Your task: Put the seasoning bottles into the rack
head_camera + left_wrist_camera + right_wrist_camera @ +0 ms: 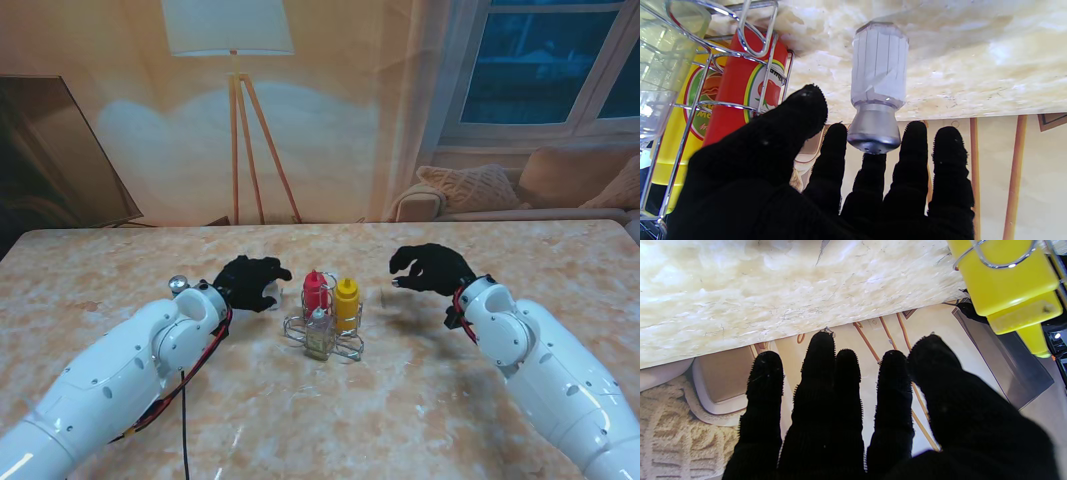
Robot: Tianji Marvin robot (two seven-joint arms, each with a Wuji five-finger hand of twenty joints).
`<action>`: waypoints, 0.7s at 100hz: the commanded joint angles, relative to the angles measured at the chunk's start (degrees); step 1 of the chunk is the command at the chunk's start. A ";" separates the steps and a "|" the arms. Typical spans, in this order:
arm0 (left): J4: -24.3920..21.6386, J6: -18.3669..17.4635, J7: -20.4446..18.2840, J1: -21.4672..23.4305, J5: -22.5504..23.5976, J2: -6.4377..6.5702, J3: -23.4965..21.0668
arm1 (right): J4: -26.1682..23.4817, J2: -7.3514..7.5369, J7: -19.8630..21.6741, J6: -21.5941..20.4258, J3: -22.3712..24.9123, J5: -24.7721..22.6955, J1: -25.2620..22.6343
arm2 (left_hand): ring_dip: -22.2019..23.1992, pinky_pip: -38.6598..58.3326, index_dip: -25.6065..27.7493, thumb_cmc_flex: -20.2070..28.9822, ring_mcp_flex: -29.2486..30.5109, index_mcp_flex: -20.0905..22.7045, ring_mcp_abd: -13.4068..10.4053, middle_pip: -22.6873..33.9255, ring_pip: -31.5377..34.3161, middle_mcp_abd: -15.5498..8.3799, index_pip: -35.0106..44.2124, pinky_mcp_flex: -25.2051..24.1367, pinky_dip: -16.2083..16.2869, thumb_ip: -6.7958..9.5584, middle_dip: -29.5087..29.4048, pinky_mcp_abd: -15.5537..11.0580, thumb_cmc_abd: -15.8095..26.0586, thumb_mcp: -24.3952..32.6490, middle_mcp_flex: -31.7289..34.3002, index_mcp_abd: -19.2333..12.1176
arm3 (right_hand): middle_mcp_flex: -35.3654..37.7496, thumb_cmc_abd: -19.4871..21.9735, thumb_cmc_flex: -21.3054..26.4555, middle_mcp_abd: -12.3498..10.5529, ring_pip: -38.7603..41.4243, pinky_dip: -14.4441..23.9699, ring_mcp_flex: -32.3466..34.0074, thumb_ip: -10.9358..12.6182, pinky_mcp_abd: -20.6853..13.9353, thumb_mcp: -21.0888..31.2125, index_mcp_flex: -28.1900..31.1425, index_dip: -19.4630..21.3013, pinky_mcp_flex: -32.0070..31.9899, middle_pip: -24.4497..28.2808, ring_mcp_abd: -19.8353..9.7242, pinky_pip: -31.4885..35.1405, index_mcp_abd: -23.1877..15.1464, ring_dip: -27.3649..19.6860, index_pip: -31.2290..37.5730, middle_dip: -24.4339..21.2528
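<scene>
My left hand [252, 282] hovers beside the rack [322, 335], fingers [828, 153] spread and empty, a shaker [878, 83] standing on the desk [420, 400] between them and the thumb. My right hand [432, 267] is loosely curled, holding nothing. Red [316, 290], yellow [346, 300] and clear [320, 333] bottles sit racked.

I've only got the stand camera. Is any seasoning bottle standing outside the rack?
Observer: Yes. The left wrist view shows a silver-capped shaker upright on the table, outside the rack.
Operator: Is the left hand gripping it?
Observer: No. The left hand is open, fingers spread, not closed round it.
Operator: And the right hand?
Observer: The right hand is open too, holding nothing; its wrist view shows the yellow bottle inside a wire ring.
</scene>
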 commanded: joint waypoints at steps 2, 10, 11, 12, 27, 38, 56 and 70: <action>0.55 0.12 -0.79 -0.62 -0.12 -0.09 0.43 | 0.37 -0.40 0.83 0.20 -0.38 -0.29 -0.10 | 1.78 2.18 -0.23 0.45 2.20 -0.02 -0.13 0.22 1.78 -0.54 1.94 0.92 1.05 -0.61 -0.55 -0.36 -2.04 3.18 0.17 -1.40 | 0.97 0.21 0.51 -0.02 0.84 0.77 -0.88 -0.22 0.24 0.51 -0.64 -0.43 -0.90 0.21 0.14 1.05 -1.03 1.41 0.71 2.22; 1.15 0.37 -0.42 -1.11 -0.05 -0.16 1.11 | 0.59 -0.48 1.06 0.36 -0.45 0.26 0.04 | 3.59 3.75 0.32 1.43 3.81 0.81 -1.32 1.08 3.75 -0.95 4.03 2.24 1.97 -0.80 -0.24 -1.25 -2.16 3.62 1.21 -2.47 | 0.92 0.22 0.55 -0.01 0.83 0.77 -0.90 -0.21 0.29 0.58 -0.61 -0.41 -0.94 0.19 0.14 1.02 -0.90 1.41 0.74 2.22; 1.24 0.40 -0.34 -1.18 0.00 -0.17 1.21 | 0.61 -0.48 1.07 0.37 -0.46 0.32 0.05 | 3.73 3.86 0.38 1.59 3.95 0.95 -1.37 1.17 3.88 -1.07 4.25 2.40 2.02 -0.80 -0.21 -1.32 -2.18 3.70 1.32 -2.56 | 0.88 0.24 0.55 -0.01 0.83 0.77 -0.90 -0.22 0.32 0.58 -0.59 -0.41 -0.95 0.17 0.16 1.02 -0.86 1.41 0.76 2.22; 1.33 0.42 -0.27 -1.25 0.06 -0.17 1.30 | 0.62 -0.49 1.09 0.39 -0.46 0.36 0.06 | 3.83 3.92 0.43 1.70 4.07 1.08 -1.48 1.22 3.97 -1.22 4.44 2.50 2.05 -0.80 -0.20 -1.38 -2.10 3.75 1.37 -2.71 | 0.92 0.24 0.54 0.00 0.82 0.77 -0.93 -0.22 0.32 0.57 -0.59 -0.41 -0.96 0.19 0.08 1.02 -0.87 1.41 0.75 2.23; 2.19 0.81 0.33 -2.07 0.57 -0.22 2.37 | 0.74 -0.45 1.18 0.62 -0.54 0.23 0.20 | 7.09 6.54 1.70 4.91 7.36 2.78 -3.84 3.34 6.95 -1.92 9.84 5.73 2.63 -0.83 0.30 -3.63 -0.98 3.57 3.53 -3.95 | 0.90 0.16 0.39 -0.05 0.79 0.78 -0.93 -0.26 0.26 0.52 -0.67 -0.45 -0.96 0.17 0.10 1.02 -0.96 1.40 0.68 2.24; 2.75 1.20 0.73 -2.62 0.75 -0.29 3.11 | 0.79 -0.51 1.51 0.74 -0.57 0.84 0.28 | 10.49 9.88 2.68 6.66 11.52 3.65 -6.49 6.16 10.55 -3.06 14.32 9.74 3.02 -0.77 1.43 -6.07 -0.51 3.55 6.71 -4.48 | 0.93 0.09 0.29 -0.08 0.77 0.78 -1.02 -0.27 0.44 0.47 -0.61 -0.44 -1.04 0.19 0.22 0.99 -0.94 1.40 0.68 2.26; 3.83 1.82 1.86 -3.34 0.59 -0.59 4.22 | 0.91 -0.50 1.49 0.80 -0.65 0.75 0.38 | 23.81 12.61 5.87 11.66 19.22 6.55 -9.79 11.74 12.54 -4.75 22.72 15.55 1.03 -5.80 4.82 -10.29 -2.94 0.65 12.89 -4.70 | 1.00 -0.08 0.33 -0.16 0.83 0.83 -0.93 -0.27 0.38 0.60 -0.51 -0.34 -1.00 0.24 0.17 1.05 -0.98 1.43 0.72 2.31; 4.45 2.28 2.44 -3.71 0.10 -0.83 4.74 | 0.95 -0.49 1.47 0.84 -0.66 0.66 0.42 | 26.68 13.94 4.26 16.92 24.11 8.62 -11.08 13.31 11.83 -5.12 30.39 19.21 -0.24 -6.08 10.73 -12.26 -2.73 -4.36 18.04 -6.15 | 1.07 -0.13 0.29 -0.18 0.88 0.83 -0.84 -0.32 0.25 0.72 -0.45 -0.32 -1.07 0.28 0.14 1.00 -1.06 1.46 0.74 2.33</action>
